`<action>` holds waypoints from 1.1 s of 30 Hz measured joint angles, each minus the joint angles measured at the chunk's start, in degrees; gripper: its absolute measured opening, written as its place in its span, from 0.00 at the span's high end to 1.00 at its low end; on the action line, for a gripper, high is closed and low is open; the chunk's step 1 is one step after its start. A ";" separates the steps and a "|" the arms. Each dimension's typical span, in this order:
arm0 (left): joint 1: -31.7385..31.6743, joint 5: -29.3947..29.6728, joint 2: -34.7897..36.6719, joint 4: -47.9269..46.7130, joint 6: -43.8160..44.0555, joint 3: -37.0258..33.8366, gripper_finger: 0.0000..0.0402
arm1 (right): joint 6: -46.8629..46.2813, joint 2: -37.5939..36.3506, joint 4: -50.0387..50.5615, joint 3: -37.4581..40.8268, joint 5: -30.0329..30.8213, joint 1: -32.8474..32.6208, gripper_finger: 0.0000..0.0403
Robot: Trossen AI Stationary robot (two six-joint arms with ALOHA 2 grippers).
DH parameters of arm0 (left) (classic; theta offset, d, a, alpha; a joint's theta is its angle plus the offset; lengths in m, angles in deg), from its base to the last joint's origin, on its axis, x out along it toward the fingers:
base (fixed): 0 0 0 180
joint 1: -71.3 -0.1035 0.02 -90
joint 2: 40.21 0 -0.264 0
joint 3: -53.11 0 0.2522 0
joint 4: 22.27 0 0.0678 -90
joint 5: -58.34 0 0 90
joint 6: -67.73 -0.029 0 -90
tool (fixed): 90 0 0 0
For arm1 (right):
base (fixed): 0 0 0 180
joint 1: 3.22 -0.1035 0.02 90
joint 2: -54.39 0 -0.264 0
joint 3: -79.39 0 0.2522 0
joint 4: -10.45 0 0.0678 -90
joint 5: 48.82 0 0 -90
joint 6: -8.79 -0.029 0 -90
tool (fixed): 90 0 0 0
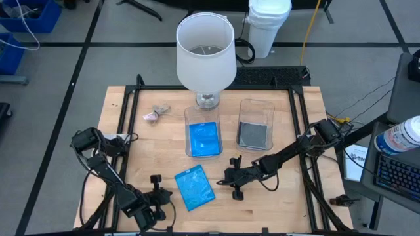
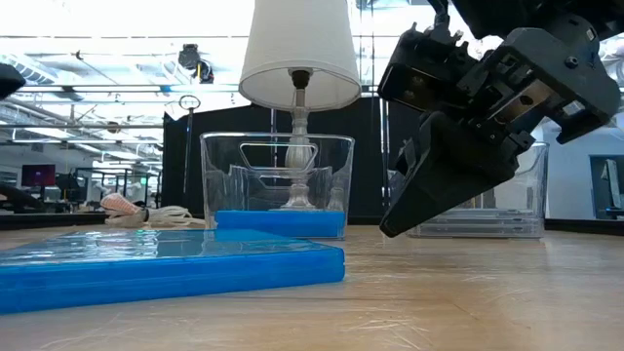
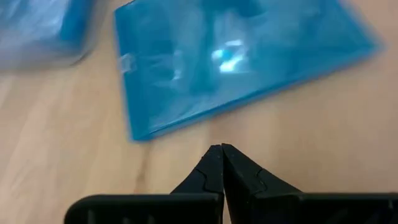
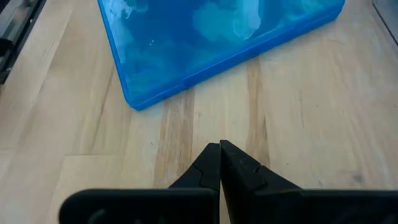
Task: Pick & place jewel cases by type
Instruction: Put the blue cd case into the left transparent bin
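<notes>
Blue jewel case fills the foreground, lying flat and loose on the wooden worktop, between the two arms. Left tool hovers just short of its edge, fingertips pressed together, gripping nothing. Right tool sits on the opposite side of that same case, just off the worktop surface, fingers likewise closed on nothing, a strip of bare wood between tips and plastic. From above, left arm sits at the near left corner, right arm reaches in from the right edge, its tool near the case.

Farther back, two clear tubs stand side by side. Left tub holds another blue case flat on its floor. Right tub holds a smoky grey case. Behind them, a white-shaded lamp stands at the worktop's far edge, and a small pinkish lump lies to the left of the tubs.
</notes>
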 joint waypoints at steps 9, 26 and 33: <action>-3.73 -7.33 0.12 -1.06 6.63 -1.82 0.99 | -0.50 2.85 -2.94 0.00 -2.93 0.06 1.00; -10.09 -12.96 -3.56 8.23 0.18 -1.62 0.99 | 2.81 16.64 -9.09 -10.96 -13.25 4.92 1.00; -8.15 -6.17 -4.51 10.12 -1.94 -1.84 0.98 | 8.03 16.48 -12.05 -11.97 -10.62 3.78 1.00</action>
